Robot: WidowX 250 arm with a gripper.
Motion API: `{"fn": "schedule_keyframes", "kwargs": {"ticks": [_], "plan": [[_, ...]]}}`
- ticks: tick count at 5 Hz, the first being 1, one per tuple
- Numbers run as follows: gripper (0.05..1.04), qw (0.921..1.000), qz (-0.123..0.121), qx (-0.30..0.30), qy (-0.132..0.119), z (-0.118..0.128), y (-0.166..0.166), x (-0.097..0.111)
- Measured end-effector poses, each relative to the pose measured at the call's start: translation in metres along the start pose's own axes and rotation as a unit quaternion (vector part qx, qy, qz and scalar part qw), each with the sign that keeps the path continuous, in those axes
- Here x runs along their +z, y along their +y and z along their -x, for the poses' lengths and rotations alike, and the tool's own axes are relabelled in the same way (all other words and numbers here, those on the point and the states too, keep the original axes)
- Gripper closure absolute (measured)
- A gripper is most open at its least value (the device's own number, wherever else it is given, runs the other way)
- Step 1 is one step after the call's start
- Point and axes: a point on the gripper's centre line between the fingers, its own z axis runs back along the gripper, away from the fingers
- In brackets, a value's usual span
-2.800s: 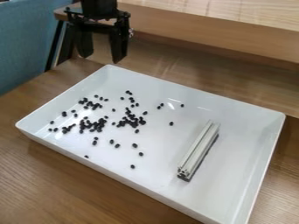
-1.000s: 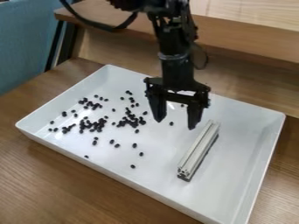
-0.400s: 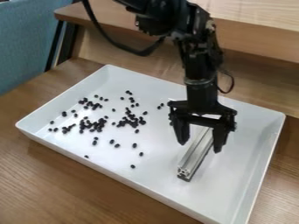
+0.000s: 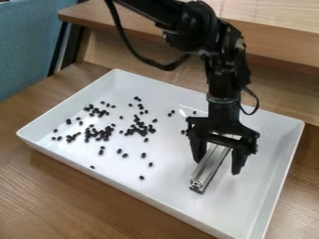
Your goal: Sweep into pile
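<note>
The black gripper (image 4: 217, 167) hangs low over the right half of the white tray (image 4: 168, 208), open, with one finger on each side of a silver grooved metal bar (image 4: 208, 169). The fingers stand apart, and the bar's far end is hidden behind the gripper. Small black beans (image 4: 98, 133) lie scattered over the left half of the tray, thickest at left centre. Several lie singly toward the near edge and toward the middle.
The tray's raised walls surround the bar and beans. It stands on a brown wooden table (image 4: 56, 196). Behind it is a raised wooden ledge (image 4: 280, 44), and a blue fabric surface (image 4: 31, 42) is at the upper left.
From the tray's upper left corner, my gripper has moved right and toward the camera, coming down around the bar. The bar and beans have not visibly moved.
</note>
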Motion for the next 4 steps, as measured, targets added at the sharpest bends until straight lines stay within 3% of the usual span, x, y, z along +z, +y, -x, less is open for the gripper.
{"fn": "schedule_keyframes", "kwargs": {"ticks": [1,3,4], "plan": [[0.108,0.9996,-0.028,0.006,0.008,-0.0028,0.006,-0.0066],[0.662,0.9996,-0.006,0.019,-0.022,-0.0068,0.0135,-0.0122],[0.685,0.9998,-0.001,0.0,-0.022,-0.0033,0.0123,-0.0113]]}}
